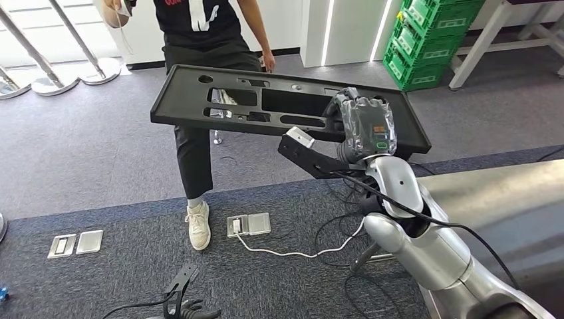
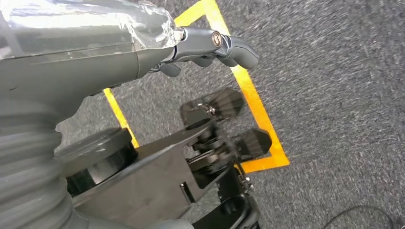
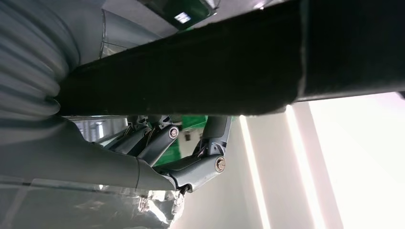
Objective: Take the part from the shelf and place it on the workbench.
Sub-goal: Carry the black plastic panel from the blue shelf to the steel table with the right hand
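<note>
The part (image 1: pixel 199 100) is a long, flat black panel with several cut-outs, held level in the air over the carpet in the head view. My right hand (image 1: pixel 367 127), wrapped in clear plastic, grips the panel near its right end, with my silver arm rising from the lower right. In the right wrist view the panel's dark edge (image 3: pixel 215 62) crosses the picture and my fingers (image 3: pixel 165 138) curl against its far side. My left hand (image 1: pixel 181 298) hangs low by the floor. In the left wrist view its fingers (image 2: pixel 224 47) hold nothing above yellow floor tape (image 2: pixel 248 90).
The grey workbench top (image 1: pixel 519 199) lies at the right, beside my right arm. A person (image 1: pixel 199 40) in black stands just behind the panel's left half. Cables and floor sockets (image 1: pixel 249 224) lie on the carpet. Green crates (image 1: pixel 432 40) and stanchion bases (image 1: pixel 66 73) stand further back.
</note>
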Controlling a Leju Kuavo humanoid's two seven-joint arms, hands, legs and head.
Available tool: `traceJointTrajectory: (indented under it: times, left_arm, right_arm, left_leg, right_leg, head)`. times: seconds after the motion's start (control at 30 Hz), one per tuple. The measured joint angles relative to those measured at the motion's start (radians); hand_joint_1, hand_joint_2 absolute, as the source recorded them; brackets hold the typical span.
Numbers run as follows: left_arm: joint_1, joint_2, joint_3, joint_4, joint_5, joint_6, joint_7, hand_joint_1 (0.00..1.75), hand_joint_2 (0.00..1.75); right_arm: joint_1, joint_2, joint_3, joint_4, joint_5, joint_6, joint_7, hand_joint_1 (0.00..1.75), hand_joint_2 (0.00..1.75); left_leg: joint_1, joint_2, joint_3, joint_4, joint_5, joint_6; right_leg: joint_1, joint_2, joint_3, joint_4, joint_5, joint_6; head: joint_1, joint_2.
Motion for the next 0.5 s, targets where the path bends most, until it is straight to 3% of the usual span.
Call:
traceJointTrajectory:
  times: [0.07,0.17,0.23,0.3,0.37,0.4,0.43,0.5]
  left_arm:
    - [-0.001,0.0,0.0,0.0,-0.002,0.0,0.009,0.0,1.75]
    - [-0.003,-0.004,0.0,0.001,-0.007,0.0,0.018,0.0,1.75]
    - [-0.007,-0.006,-0.001,0.001,-0.01,-0.001,0.02,0.0,1.75]
    - [-0.007,-0.007,-0.001,0.001,-0.014,-0.007,0.023,0.0,1.75]
    - [0.001,-0.003,-0.004,0.002,-0.033,-0.025,0.016,0.0,1.75]
    - [0.013,0.004,-0.009,0.002,-0.047,-0.039,0.0,0.0,1.75]
    - [0.029,0.014,-0.015,0.002,-0.058,-0.052,-0.027,0.0,1.75]
    - [0.073,0.037,-0.025,0.004,-0.067,-0.066,-0.087,0.0,1.75]
  right_arm:
    - [0.001,0.0,0.0,0.0,0.005,-0.002,0.0,1.75,1.75]
    - [0.014,-0.005,-0.003,-0.003,0.021,-0.001,0.0,1.75,1.75]
    - [0.025,-0.01,-0.008,-0.009,0.03,0.001,0.0,1.75,1.75]
    - [0.035,-0.012,-0.012,-0.014,0.039,0.002,0.0,1.75,1.75]
    - [0.058,-0.013,-0.023,-0.02,0.065,0.012,0.0,1.75,1.75]
    - [0.078,-0.015,-0.035,-0.029,0.081,0.023,0.0,1.75,1.75]
    - [0.099,-0.02,-0.051,-0.043,0.093,0.036,0.0,1.75,1.75]
    - [0.132,-0.031,-0.084,-0.076,0.093,0.058,0.0,1.75,1.75]
  left_leg:
    - [0.001,-0.025,0.03,-0.081,0.026,0.006]
    - [0.0,-0.013,0.035,-0.1,0.029,0.017]
    - [0.004,0.003,0.039,-0.11,0.036,0.029]
    - [0.002,0.02,0.039,-0.114,0.038,0.037]
    - [0.0,0.038,0.04,-0.113,0.036,0.039]
    - [0.0,0.046,0.042,-0.113,0.034,0.039]
    - [0.0,0.054,0.044,-0.113,0.031,0.037]
    - [-0.003,0.072,0.051,-0.11,0.022,0.03]
  right_leg:
    - [-0.001,0.017,-0.006,0.002,0.003,0.009]
    - [-0.004,0.03,-0.013,-0.001,0.008,0.029]
    - [-0.003,-0.006,-0.032,0.042,-0.021,0.038]
    - [-0.002,-0.05,-0.086,0.16,-0.084,0.046]
    - [-0.004,-0.062,-0.134,0.265,-0.12,0.05]
    - [-0.004,-0.064,-0.133,0.27,-0.113,0.051]
    - [-0.005,-0.068,-0.111,0.233,-0.089,0.05]
    - [0.0,-0.09,-0.036,0.095,-0.034,0.042]
  head:
    - [-0.002,0.0]
    - [0.0,0.0]
    - [0.009,0.0]
    - [0.024,0.0]
    - [0.034,0.0]
    - [0.038,0.0]
    - [0.043,0.0]
    - [0.054,0.0]
